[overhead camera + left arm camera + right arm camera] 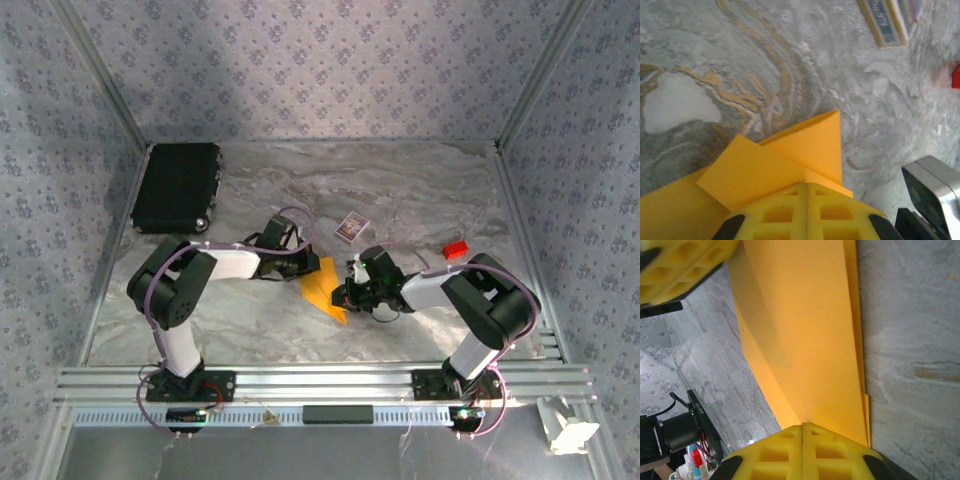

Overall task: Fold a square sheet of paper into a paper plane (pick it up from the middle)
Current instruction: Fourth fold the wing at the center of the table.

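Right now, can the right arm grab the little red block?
Probably not yet. The right gripper is shut on the orange paper, and the left gripper pinches it too. The red block lies uncovered near that arm, so it must let go first.

Top view: diffuse overhead light of moderate brightness. The counter (420, 190) is evenly lit, with soft shadows under the left arm (200, 275) and the right arm (470, 290). The far wall (320, 60) darkens toward its left corner.

Left wrist view: the left gripper (806, 200) is out of focus.

Right wrist view: the orange-yellow paper (805, 330) is saturated, and a soft shadow band crosses it.
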Robot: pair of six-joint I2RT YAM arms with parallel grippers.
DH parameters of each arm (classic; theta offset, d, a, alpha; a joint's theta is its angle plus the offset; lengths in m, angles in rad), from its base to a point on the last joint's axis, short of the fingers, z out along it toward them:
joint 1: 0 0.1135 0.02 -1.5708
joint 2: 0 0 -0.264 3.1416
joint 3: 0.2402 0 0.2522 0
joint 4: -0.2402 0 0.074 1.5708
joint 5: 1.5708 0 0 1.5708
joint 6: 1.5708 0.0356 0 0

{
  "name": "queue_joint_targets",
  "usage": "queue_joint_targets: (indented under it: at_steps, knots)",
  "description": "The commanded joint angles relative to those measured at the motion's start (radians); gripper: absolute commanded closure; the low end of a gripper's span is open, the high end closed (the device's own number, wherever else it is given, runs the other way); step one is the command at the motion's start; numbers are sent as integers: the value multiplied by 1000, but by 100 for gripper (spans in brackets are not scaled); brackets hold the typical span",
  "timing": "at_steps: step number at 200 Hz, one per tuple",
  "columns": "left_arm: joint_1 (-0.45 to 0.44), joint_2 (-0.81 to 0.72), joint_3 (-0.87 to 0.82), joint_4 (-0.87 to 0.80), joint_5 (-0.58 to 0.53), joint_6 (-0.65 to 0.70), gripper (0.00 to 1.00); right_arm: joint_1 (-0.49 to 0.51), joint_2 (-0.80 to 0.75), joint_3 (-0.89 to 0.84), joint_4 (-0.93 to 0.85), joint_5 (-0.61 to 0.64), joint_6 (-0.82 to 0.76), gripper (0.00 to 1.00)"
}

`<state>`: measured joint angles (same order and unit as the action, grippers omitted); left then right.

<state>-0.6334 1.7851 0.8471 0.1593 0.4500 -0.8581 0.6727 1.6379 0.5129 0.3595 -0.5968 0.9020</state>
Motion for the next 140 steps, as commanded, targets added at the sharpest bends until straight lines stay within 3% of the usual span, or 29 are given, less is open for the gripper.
queue_joint_targets:
  at_steps: [1, 35, 54, 82, 140]
  knots:
    - [-35, -53, 20, -59, -25, -8, 100, 2, 16, -34, -143, 63, 7, 100]
    - [-62, -10, -21, 42, 39, -52, 100, 5, 14, -37, -140, 72, 12, 100]
    - [-69, 17, -37, 56, 19, -61, 100, 7, 8, -40, -146, 73, 12, 100]
    - [-40, 62, -57, 110, 25, -65, 100, 10, -8, -39, -155, 79, 12, 100]
    - [29, 91, -52, 65, -3, -19, 100, 15, -9, -47, -162, 88, 5, 100]
